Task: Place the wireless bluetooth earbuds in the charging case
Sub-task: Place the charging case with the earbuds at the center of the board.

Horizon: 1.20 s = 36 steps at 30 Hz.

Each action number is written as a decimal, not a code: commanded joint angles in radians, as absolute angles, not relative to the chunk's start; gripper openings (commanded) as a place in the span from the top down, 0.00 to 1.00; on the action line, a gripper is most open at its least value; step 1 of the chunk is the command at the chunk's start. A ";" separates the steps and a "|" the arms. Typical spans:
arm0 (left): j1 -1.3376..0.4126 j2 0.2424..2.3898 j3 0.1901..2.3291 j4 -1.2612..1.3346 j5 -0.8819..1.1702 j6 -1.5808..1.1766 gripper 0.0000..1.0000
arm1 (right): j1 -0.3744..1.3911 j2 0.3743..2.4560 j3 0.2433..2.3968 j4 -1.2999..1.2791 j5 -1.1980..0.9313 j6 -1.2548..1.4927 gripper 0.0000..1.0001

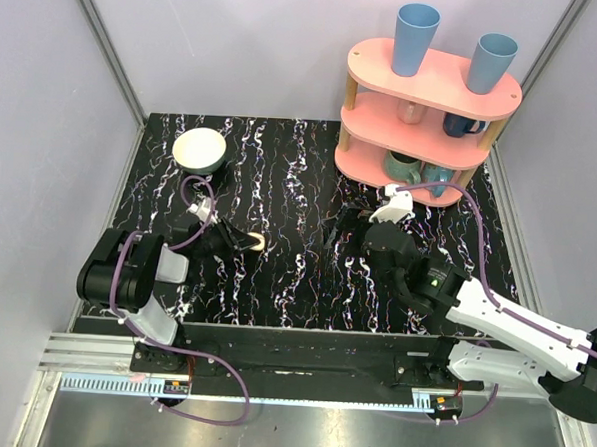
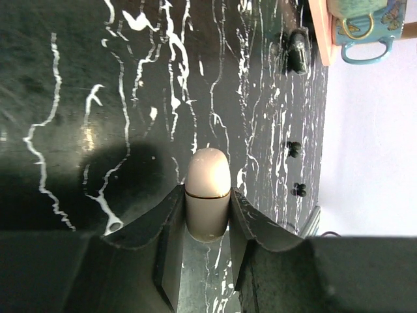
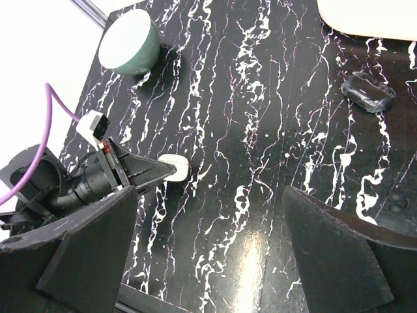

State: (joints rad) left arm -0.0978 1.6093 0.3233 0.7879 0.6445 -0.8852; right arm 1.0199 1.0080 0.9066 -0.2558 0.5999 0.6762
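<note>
While the left jaws clamp the shut charging case [image 2: 207, 195] toward 8 o'clock on the tabletop [image 1: 281, 173], the wide-open, empty right jaws would best approach its lid seam slowly, from 3 o'clock.

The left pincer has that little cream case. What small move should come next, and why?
Probably the right pincer should reach over to the charging case and lift its lid. The left pincer grips the case, whose seam looks shut, while the right pincer hangs open and empty.
</note>
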 commanded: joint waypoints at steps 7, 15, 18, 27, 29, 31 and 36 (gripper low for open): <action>-0.043 1.611 0.327 0.787 0.634 -0.798 0.57 | 1.012 0.992 0.910 -0.212 0.603 0.701 0.00; -0.037 1.556 0.302 0.727 0.588 -0.762 0.43 | 1.003 1.035 0.936 -0.221 0.583 0.683 0.00; -0.032 1.493 0.276 0.680 0.532 -0.743 0.42 | 1.000 1.045 0.937 -0.230 0.581 0.683 0.00; -0.028 1.301 0.275 0.479 0.405 -0.678 0.40 | 0.986 1.034 0.933 -0.236 0.577 0.684 0.00; -0.026 1.275 0.279 0.440 0.381 -0.683 0.40 | 0.985 1.029 0.930 -0.238 0.580 0.684 0.00; -0.026 1.214 0.284 0.399 0.379 -0.683 0.40 | 0.982 1.028 0.928 -0.253 0.597 0.683 0.00; -0.026 0.992 0.313 0.304 0.387 -0.664 0.40 | 0.925 1.046 0.939 -0.296 0.569 0.678 0.00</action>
